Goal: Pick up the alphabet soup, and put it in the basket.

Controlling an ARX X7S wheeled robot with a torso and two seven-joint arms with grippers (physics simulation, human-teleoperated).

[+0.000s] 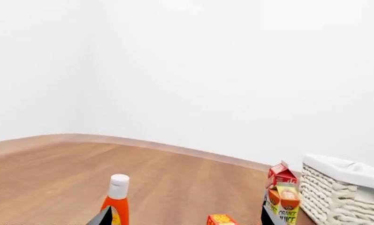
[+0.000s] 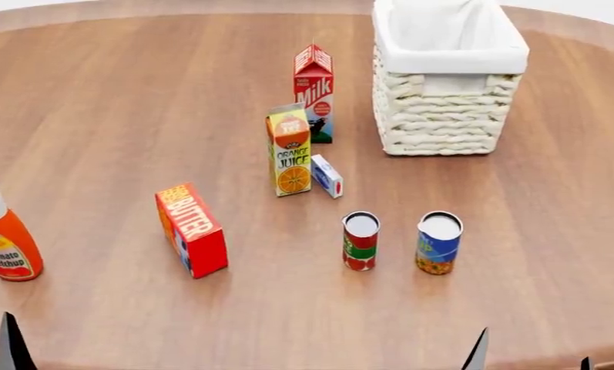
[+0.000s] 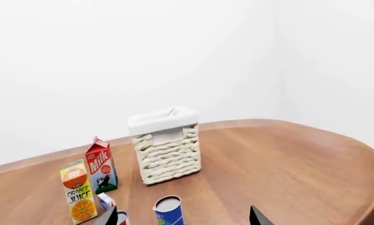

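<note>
Dark fingertips of our left gripper (image 2: pixel 11 347) and right gripper (image 2: pixel 533 356) barely entered the head view's lower edge; we could not tell their opening. The alphabet soup (image 2: pixel 438 243) stood lower right on open wood, the basket (image 2: pixel 447 85) upper right.

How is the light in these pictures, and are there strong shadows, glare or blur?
Head view: soft even light, only faint shadows beneath the alphabet soup and the basket, no glare, everything sharp. Left wrist view: the wall is nearly blown-out white. Right wrist view: the table edge curves, and labels stay readable.
</note>
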